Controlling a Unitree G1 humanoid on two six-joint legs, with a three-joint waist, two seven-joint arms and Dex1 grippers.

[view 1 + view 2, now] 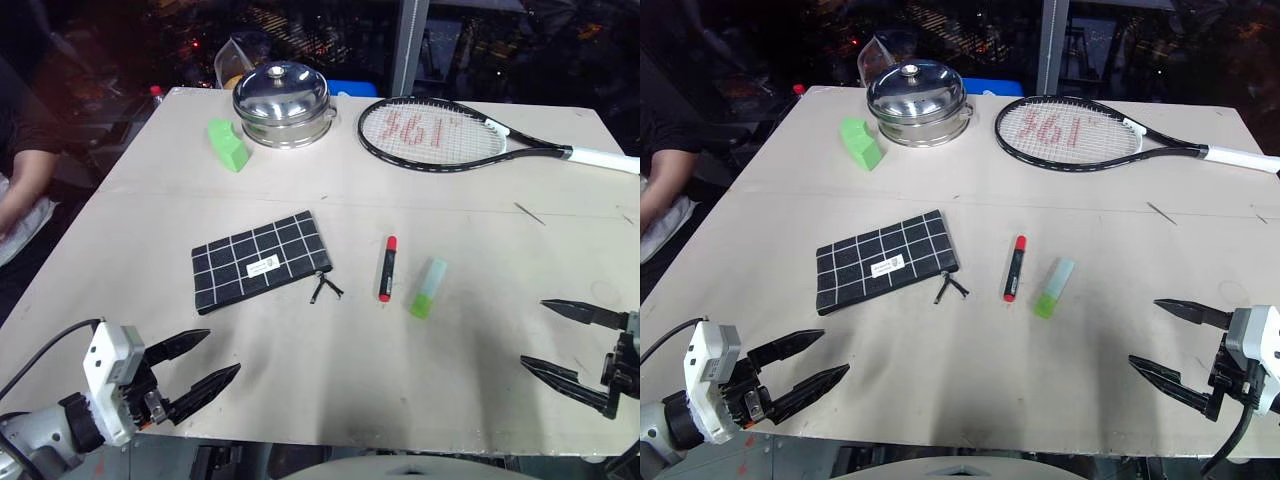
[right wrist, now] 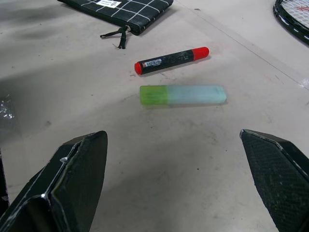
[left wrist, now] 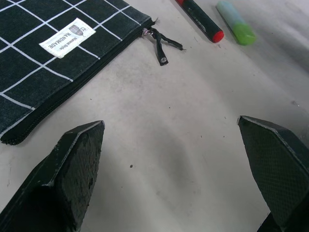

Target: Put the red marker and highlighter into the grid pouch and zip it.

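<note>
Pouch (image 1: 260, 261) black, white-gridded, zipped

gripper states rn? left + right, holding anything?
Left gripper: open, holding nothing, above bare table near the grid pouch.
Right gripper: open, holding nothing, short of the highlighter and red marker.

The grid pouch (image 1: 260, 261) was black with white grid lines; beside it, the red marker (image 1: 387, 268) was black, red-capped; the highlighter (image 1: 428, 288) light green.
</note>
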